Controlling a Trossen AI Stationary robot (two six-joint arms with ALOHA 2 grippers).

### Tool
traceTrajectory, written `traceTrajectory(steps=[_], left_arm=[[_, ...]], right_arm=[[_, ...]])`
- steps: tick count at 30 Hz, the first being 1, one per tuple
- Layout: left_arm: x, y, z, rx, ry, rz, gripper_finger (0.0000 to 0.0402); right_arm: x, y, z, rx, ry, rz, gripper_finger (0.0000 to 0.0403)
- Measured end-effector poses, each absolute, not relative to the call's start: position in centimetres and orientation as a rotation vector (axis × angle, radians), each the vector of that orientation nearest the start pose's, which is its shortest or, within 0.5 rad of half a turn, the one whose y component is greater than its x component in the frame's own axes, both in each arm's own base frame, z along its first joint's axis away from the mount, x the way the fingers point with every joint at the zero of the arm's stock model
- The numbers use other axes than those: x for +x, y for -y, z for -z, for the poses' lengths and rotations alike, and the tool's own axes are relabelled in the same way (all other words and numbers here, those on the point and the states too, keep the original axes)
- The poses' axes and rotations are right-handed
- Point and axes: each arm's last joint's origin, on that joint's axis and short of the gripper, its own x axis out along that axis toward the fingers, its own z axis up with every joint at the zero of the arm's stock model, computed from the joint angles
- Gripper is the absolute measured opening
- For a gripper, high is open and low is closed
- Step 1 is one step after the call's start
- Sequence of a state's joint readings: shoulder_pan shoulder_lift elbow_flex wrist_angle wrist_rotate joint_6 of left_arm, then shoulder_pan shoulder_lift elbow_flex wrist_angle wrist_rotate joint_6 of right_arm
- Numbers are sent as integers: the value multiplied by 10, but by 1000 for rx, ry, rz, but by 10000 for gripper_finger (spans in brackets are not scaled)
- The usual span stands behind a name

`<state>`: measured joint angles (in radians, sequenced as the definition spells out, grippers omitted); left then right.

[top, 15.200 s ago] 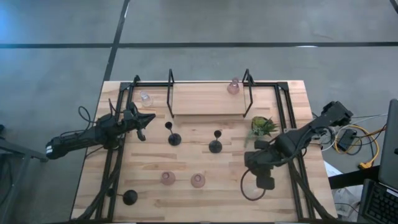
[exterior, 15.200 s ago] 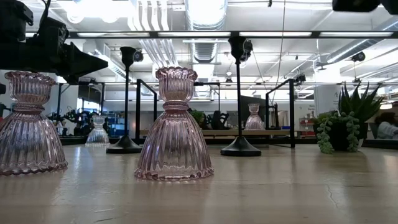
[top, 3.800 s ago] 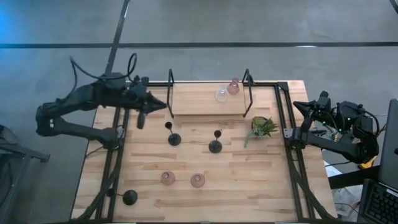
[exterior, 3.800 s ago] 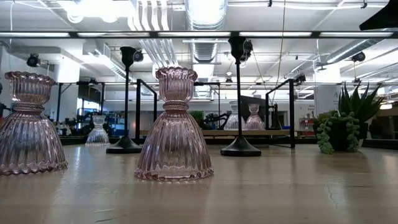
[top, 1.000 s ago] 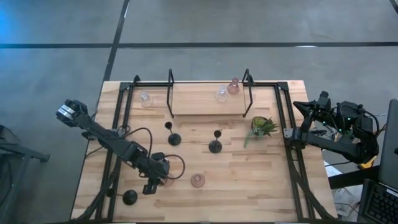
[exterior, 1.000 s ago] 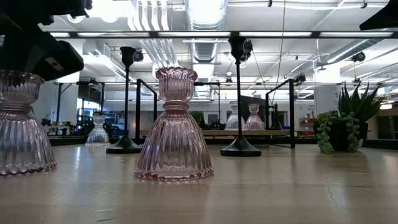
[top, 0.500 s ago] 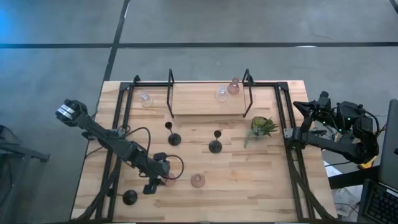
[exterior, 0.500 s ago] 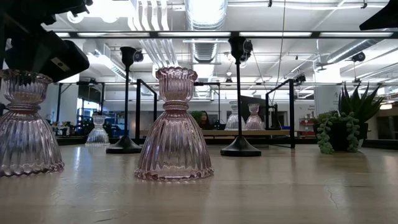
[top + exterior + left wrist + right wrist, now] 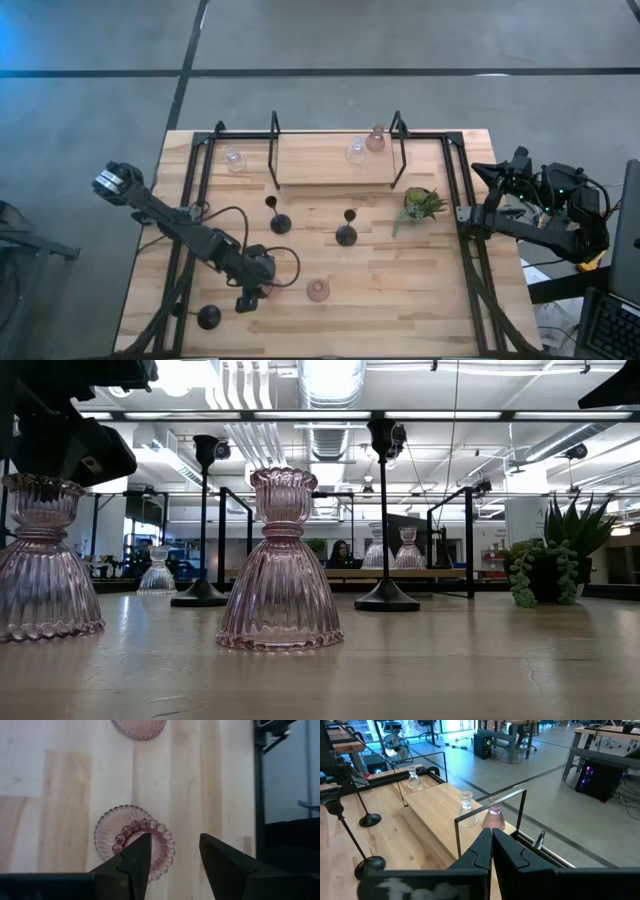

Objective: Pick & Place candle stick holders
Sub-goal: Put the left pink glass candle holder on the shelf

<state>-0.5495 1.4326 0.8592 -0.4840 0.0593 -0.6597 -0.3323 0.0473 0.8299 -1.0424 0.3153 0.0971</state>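
Left claw (image 9: 171,855) part open directly over pink glass candle holder (image 9: 134,840) at worktop (image 9: 380,310) front, not yet lined up to straddle its top for grasping. Right claw (image 9: 491,839) shut, parked at right edge.

From above, my left hand (image 9: 252,296) covers the near-left pink holder (image 9: 134,841) — in the low view that holder (image 9: 42,560) runs off the left edge.
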Motion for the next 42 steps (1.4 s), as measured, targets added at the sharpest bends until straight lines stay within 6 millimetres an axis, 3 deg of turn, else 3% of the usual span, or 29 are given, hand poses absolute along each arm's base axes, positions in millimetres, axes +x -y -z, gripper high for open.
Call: traceTrajectory(steps=[14, 34, 42], left_arm=[[226, 133, -206, -290, -1263, 54, 168], [222, 119, -202, -283, -1313, -105, 44], [225, 120, -211, -309, -1302, -128, 43]], right_arm=[[-22, 2, -307, 95, -233, 656, 8], [-22, 2, -307, 95, -233, 656, 8], [-22, 2, -307, 95, -232, 656, 8]])
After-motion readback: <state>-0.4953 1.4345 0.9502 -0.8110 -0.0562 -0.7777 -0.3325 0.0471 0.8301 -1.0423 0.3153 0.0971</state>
